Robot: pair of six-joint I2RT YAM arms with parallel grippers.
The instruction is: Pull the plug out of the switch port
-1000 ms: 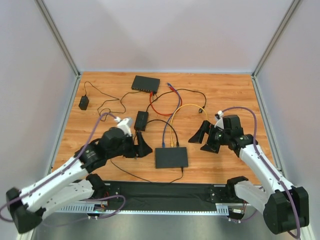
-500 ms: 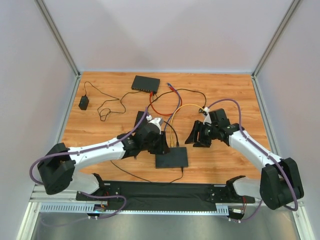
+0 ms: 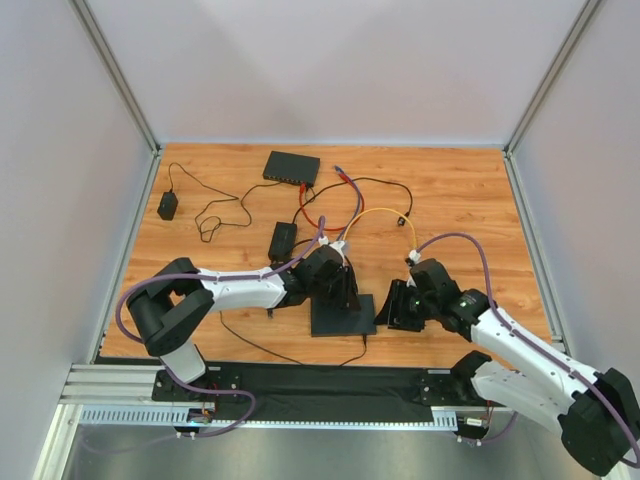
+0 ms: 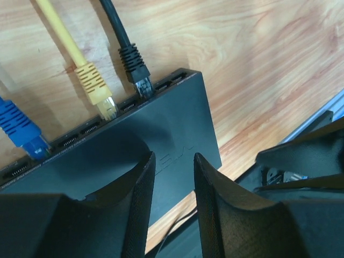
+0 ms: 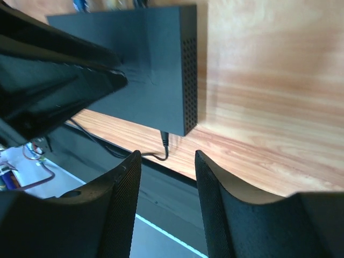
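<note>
The black switch (image 4: pixel 161 129) lies flat on the wooden table, its port row facing away. Three plugs sit in the ports: blue (image 4: pixel 24 134), yellow (image 4: pixel 97 88) and black (image 4: pixel 134 64). My left gripper (image 4: pixel 174 161) hovers over the switch's top face, just in front of the plugs. Its jaws stand a narrow gap apart with nothing between them. From above, the left gripper (image 3: pixel 345 290) covers the far edge of the switch (image 3: pixel 335 322). My right gripper (image 3: pixel 388 310) is beside the switch's right end. Its fingers (image 5: pixel 126 204) are apart and empty, with the switch (image 5: pixel 145 64) ahead of them.
A power lead (image 5: pixel 165 142) leaves the switch's near side. A second switch (image 3: pixel 291 167) sits at the back, with a power brick (image 3: pixel 282 239), a small adapter (image 3: pixel 167 206) and red (image 3: pixel 318 222) and yellow (image 3: pixel 380 212) cables between. A black strip (image 3: pixel 320 380) borders the near edge.
The left arm swung right until its gripper was over the switch, and its jaws narrowed. The right gripper came nearer and left to the switch's right end, its jaws also narrowing.
</note>
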